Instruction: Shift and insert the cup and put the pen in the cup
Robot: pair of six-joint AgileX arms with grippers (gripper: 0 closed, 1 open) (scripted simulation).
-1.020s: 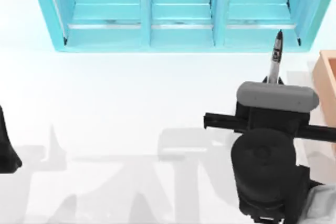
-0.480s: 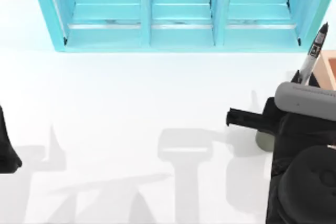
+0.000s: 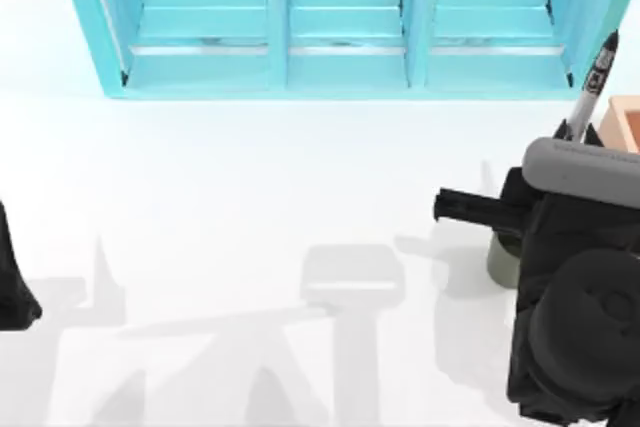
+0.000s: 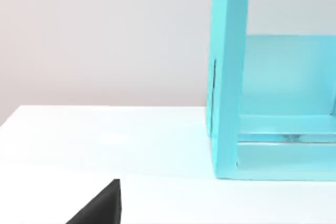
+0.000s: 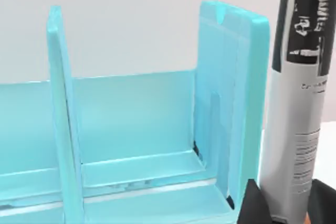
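Near the surface's right edge, the right gripper [image 3: 572, 139], fingers pinching the pen [image 3: 592, 86] upright, should centre it over the cup [image 3: 503, 258] before lowering.

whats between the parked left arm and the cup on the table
In the top view, nothing but bare white tabletop and shadows lies between the idle left arm at the left edge and the small olive-grey cylindrical cup under the right arm.
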